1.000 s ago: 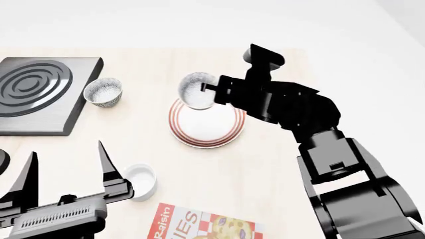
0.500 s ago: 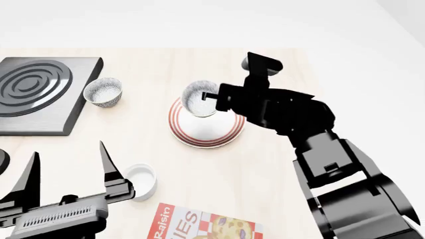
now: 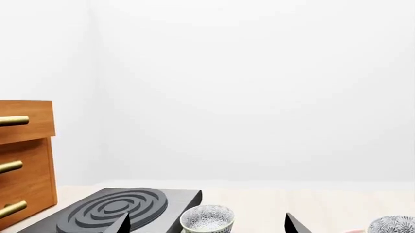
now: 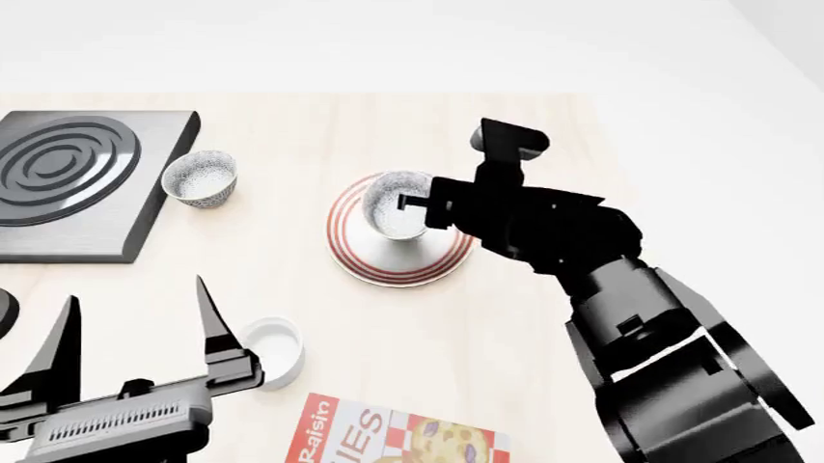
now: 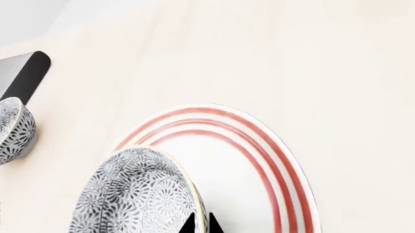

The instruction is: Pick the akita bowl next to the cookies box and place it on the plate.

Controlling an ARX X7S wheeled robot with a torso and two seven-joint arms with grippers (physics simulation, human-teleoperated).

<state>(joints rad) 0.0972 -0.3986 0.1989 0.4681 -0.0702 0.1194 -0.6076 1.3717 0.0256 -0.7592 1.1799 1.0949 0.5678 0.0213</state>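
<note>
Since earlier frame: right gripper [image 4: 409, 204] lowered, akita bowl [image 4: 393, 204] now over plate [image 4: 386, 265] centre, frame middle. Fingers pinch bowl rim. Contact with plate unclear. Left gripper [image 4: 135, 333] idle, fingers wide, lower left. Remaining: release, retract.

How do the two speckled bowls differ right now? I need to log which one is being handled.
The akita bowl is clamped at its rim by the right pincer over the plate; the other bowl sits free on the table beside the stove plate. The held bowl tilts slightly; the other stands upright. Both share the same speckled pattern and similar size.
</note>
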